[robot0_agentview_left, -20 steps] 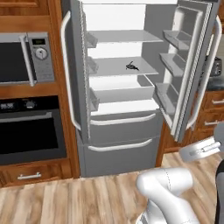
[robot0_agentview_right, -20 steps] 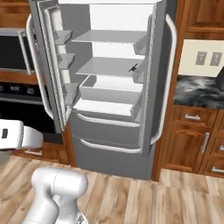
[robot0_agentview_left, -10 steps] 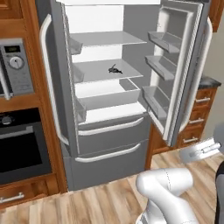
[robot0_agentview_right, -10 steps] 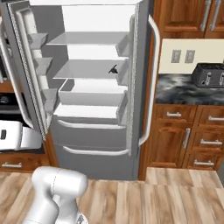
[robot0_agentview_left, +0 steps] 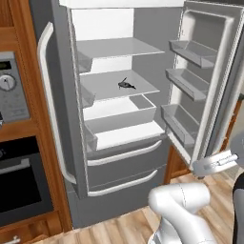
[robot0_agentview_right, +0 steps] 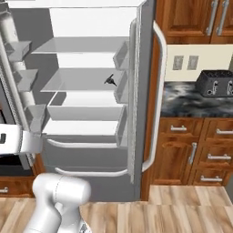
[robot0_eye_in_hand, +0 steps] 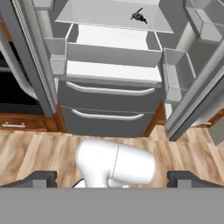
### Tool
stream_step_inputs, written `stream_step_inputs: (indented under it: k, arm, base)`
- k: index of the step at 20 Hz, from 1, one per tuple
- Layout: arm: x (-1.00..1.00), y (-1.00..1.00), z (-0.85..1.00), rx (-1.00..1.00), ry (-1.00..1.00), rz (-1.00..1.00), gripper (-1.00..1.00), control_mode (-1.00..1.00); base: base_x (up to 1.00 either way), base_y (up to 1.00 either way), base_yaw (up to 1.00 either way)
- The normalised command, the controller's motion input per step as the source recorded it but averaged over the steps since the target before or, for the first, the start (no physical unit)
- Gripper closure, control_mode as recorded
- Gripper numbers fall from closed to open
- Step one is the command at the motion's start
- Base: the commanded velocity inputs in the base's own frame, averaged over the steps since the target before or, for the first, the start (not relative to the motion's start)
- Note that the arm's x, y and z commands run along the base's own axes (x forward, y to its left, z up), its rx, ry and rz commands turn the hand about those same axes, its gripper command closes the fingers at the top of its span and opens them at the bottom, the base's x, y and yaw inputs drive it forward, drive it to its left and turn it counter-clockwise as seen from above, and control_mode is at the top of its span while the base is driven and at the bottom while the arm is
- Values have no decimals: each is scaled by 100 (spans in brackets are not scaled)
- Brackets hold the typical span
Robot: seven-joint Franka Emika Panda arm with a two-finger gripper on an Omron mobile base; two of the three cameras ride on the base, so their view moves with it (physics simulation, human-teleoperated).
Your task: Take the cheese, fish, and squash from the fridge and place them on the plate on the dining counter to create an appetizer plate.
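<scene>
— Two doors of the fridge (robot0_agentview_left: 119,157) stand wide open in front of you. Do you see the fish (robot0_agentview_left: 126,85)?

— Yes. You find it at upper centre of the left base view, a small dark shape lying on the middle white shelf (robot0_agentview_left: 114,86), about halfway back. In the right base view it sits left of centre (robot0_agentview_right: 109,80), and in the hand view near the top edge (robot0_eye_in_hand: 139,16).

— And your tool?

— Your tool (robot0_eye_in_hand: 112,178) is spread wide apart with nothing between the tips; the two dark tips sit at the lower left and lower right of the hand view, well short of the fridge, above wooden floor (robot0_eye_in_hand: 39,153).

— What else is around you?

— Below the fish's shelf you have an open white drawer (robot0_agentview_left: 121,119), then two grey lower drawers with curved white handles. At far right of the right base view a dark toaster (robot0_agentview_right: 215,83) stands on a marbled table (robot0_agentview_right: 182,102) over brown cabinets. At far left of the left base view, a steel microwave (robot0_agentview_left: 12,93) sits above a black oven (robot0_agentview_left: 21,181).
</scene>
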Motion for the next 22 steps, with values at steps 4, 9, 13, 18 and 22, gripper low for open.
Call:
stream_step_inputs:
  k: [4, 9, 13, 18, 22]
  arm:
    - [0, 0, 0, 0, 0, 0, -100, 100]
    - [0, 0, 0, 0, 0, 0, -100, 100]
    - [0, 0, 0, 0, 0, 0, -100, 100]
    - [0, 0, 0, 0, 0, 0, -100, 100]
    - [0, 0, 0, 0, 0, 0, -100, 100]
  base:
    - [54, 1, -10]
    - [68, 5, -8]
    - [70, 0, -6]
    - [64, 0, -5]
    - [60, 0, -4]
